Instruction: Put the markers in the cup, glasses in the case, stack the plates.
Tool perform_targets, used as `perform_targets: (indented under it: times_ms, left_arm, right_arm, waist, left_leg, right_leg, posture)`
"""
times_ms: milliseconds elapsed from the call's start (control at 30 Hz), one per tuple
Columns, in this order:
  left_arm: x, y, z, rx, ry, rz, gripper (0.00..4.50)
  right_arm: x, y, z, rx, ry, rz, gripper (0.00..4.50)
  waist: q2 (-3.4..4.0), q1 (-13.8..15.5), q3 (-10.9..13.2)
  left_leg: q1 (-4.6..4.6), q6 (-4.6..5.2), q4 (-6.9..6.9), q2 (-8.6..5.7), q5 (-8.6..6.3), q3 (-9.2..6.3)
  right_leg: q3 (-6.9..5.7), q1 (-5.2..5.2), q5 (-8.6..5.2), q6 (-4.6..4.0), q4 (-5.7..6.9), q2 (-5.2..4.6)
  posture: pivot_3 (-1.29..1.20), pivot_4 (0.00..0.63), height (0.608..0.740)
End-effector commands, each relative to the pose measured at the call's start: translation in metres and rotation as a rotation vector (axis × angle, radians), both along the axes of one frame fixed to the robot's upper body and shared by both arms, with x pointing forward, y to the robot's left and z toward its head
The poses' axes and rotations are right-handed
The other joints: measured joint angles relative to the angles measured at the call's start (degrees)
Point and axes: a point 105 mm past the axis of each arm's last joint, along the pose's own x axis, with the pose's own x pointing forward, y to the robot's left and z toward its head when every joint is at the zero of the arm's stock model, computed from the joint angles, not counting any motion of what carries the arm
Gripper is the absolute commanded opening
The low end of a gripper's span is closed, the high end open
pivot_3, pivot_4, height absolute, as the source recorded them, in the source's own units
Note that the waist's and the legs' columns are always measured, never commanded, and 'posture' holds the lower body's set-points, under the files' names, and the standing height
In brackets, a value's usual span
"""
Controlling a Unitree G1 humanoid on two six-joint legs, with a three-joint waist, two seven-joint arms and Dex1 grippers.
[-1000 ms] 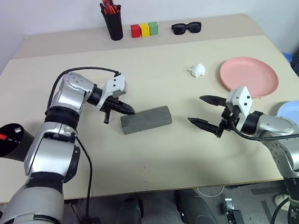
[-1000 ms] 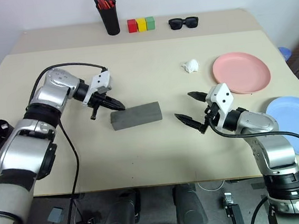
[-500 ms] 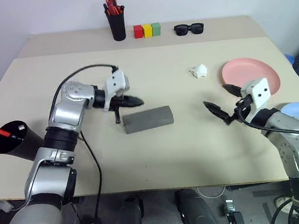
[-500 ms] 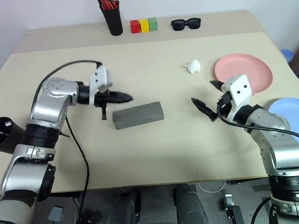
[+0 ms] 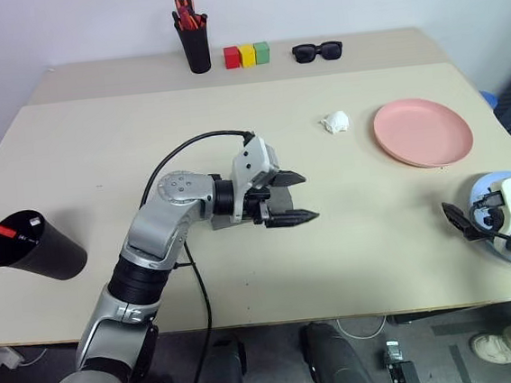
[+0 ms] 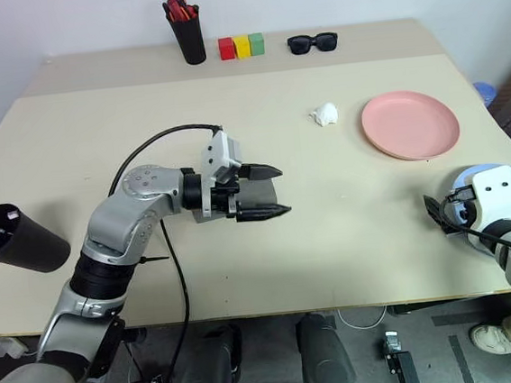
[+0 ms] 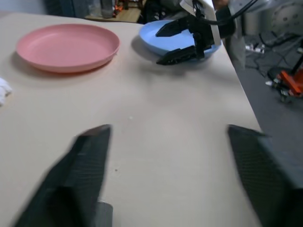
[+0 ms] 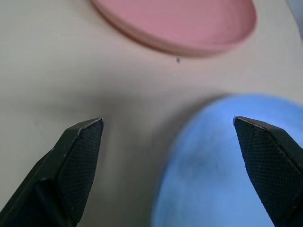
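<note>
A: L gripper point(image 6: 269, 190)?
B: Jaws wide, holding nothing, mid-table over the grey case point(image 6: 205, 211).
A: R gripper point(image 8: 173, 142)?
B: Spread wide, empty, at blue plate point(image 7: 180, 40); pink plate point(image 5: 423, 131) at 12 o'clock.

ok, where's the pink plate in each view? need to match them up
Left eye: pink plate, right of centre on the table, beyond the blue plate.
Right eye, same spot.
Left wrist, upper left, beside the blue plate.
Right wrist, along the top edge, beyond the blue plate.
Shared landmark: the blue plate.
</note>
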Motion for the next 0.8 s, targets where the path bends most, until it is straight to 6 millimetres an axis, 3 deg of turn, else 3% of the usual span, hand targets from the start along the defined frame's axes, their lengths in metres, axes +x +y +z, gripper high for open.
perform_targets:
  times_ms: [33,300,400,633,800]
  left_arm:
    - [-0.004,-0.006,0.003,0.026,-0.068,-0.064,4.48]
    - [-0.009,-0.002,-0.005,0.113,-0.101,-0.192,4.48]
    - [-0.009,-0.003,-0.004,0.115,-0.114,-0.205,4.5]
    - [-0.009,-0.004,-0.002,0.102,-0.117,-0.199,4.5]
    - [-0.008,-0.003,-0.002,0.091,-0.116,-0.172,4.5]
  right_arm:
    - [-0.007,0.004,0.007,-0.016,-0.025,-0.029,4.5]
    - [-0.012,0.016,-0.005,0.03,0.037,-0.083,4.5]
    - [-0.013,0.014,-0.007,0.044,0.05,-0.11,3.72]
    - [-0.01,0.014,-0.006,0.029,0.053,-0.147,0.12]
    - [-0.001,0.007,0.003,-0.065,0.014,-0.187,0.05]
  waist:
    - [0.0,0.0,0.0]
    - [0.03,0.1,0.0]
    - [0.02,0.1,0.0]
    - [0.02,0.0,0.0]
    - [0.01,0.0,0.0]
  left_leg:
    - [0.05,0.0,-0.02,0.0,0.0,0.0]
    - [-0.02,0.0,-0.08,0.0,0.0,0.01]
    - [-0.03,0.01,-0.06,0.01,0.0,0.0]
    - [-0.04,0.01,-0.06,0.01,0.0,0.0]
    - [-0.03,0.01,-0.07,0.02,0.0,0.0]
  right_leg:
    - [-0.01,0.08,0.0,0.0,-0.08,0.0]
    - [0.0,0.05,0.0,0.0,-0.23,-0.01]
    - [-0.01,0.07,0.0,0.0,-0.24,-0.02]
    - [-0.01,0.07,0.0,0.01,-0.25,-0.02]
    - [-0.01,0.05,0.0,0.01,-0.24,0.0]
  posture:
    - [0.0,0.15,0.74]
    - [0.0,0.15,0.74]
    - [0.0,0.15,0.74]
    - [0.0,0.15,0.74]
    - [0.0,0.15,0.74]
